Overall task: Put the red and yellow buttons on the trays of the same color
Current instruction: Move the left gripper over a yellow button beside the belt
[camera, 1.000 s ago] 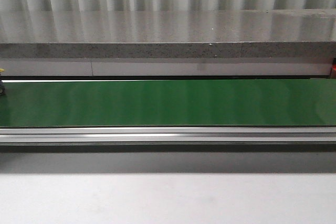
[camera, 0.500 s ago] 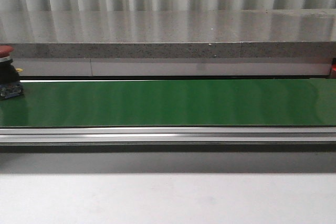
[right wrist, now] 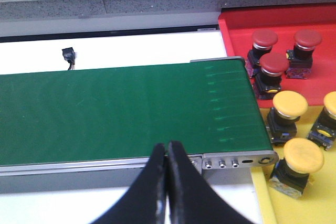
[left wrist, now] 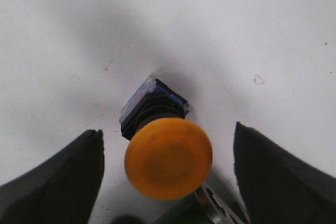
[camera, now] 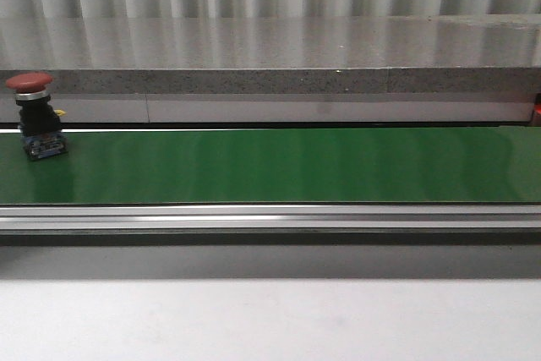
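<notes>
Where the belt [camera: 279,165] starts, red button [camera: 35,120] stands.

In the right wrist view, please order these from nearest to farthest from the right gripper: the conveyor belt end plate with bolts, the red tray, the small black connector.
1. End plate, just beside the shut right gripper.
2. Black connector, beyond the belt's far edge.
3. Red tray, in the far corner past the belt end.

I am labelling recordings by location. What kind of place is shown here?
Probably a factory-style sorting station: a green conveyor belt carries a red button along, and a red tray holds sorted buttons.
</notes>
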Motion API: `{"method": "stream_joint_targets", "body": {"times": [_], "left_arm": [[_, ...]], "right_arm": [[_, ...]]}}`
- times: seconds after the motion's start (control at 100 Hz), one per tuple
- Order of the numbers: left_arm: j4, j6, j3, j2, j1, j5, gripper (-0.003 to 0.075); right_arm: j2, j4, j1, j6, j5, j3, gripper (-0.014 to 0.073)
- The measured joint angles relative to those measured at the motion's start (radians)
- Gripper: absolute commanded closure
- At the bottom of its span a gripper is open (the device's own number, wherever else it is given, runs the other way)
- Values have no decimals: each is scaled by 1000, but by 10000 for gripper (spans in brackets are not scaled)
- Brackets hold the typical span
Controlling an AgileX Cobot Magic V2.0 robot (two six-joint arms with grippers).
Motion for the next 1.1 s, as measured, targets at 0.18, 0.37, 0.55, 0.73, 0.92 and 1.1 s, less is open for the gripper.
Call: {"method": "stream_joint_targets", "body": {"times": [0.18, 0.37, 0.55, 0.73, 0.92, 1.1], "left_arm": [[0, 25, 0, 0, 0, 0, 519], [-1, 107, 0, 0, 0, 2, 521], [-7, 249, -1, -4, 0, 26, 521], [-8, 370, -1, -46, 0, 49, 521], [-9, 460, -1, -125, 0, 112, 521], [-9, 502, -1, -238, 0, 128, 521]], "right_arm": [[0, 0, 0, 0, 0, 0, 661], [0, 0, 0, 0, 0, 0, 661], [0, 0, 0, 0, 0, 0, 661], [0, 0, 0, 0, 0, 0, 661], [0, 0, 0, 0, 0, 0, 661], [0, 0, 0, 0, 0, 0, 661]]}}
